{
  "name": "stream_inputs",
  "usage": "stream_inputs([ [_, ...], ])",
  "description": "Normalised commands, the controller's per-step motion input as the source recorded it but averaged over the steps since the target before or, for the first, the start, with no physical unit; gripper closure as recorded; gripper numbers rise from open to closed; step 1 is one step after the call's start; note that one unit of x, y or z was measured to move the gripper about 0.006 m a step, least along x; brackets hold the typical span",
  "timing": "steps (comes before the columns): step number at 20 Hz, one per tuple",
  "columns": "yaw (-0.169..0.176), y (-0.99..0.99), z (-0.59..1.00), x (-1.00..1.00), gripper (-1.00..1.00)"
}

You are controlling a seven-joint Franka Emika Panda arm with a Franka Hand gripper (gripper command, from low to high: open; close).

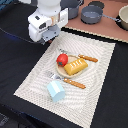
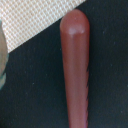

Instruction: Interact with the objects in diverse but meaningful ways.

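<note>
A reddish-brown sausage stick (image 2: 75, 70) fills the wrist view, lying on black cloth beside a corner of the woven placemat (image 2: 30, 20). In the exterior view the arm's white head hides the sausage. My gripper (image 1: 48, 36) hangs low over the black cloth at the placemat's far corner on the exterior view's left; its fingers do not show clearly. A red tomato (image 1: 62, 59) and a yellow ridged bread block (image 1: 76, 66) rest together on a small plate (image 1: 64, 73) mid-placemat. A pale blue carton (image 1: 56, 91) lies on its side nearer the front.
A wooden-handled knife (image 1: 80, 56) lies behind the plate and a fork (image 1: 67, 81) in front of it. Grey pots (image 1: 91, 15) stand on the wooden board at the back, on the exterior view's right. Black cloth (image 1: 15, 55) surrounds the placemat (image 1: 95, 95).
</note>
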Motion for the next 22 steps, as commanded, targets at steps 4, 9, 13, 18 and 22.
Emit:
stream_inputs([
  [4, -0.023, 0.29, -0.21, -0.75, -1.00],
  [9, -0.045, 0.27, -0.07, -0.45, -1.00],
  [13, -0.033, 0.25, -0.06, -0.27, -1.00],
  [18, -0.003, 0.19, -0.07, -0.18, -1.00],
  [22, 0.005, 0.24, -0.16, -0.29, -1.00],
])
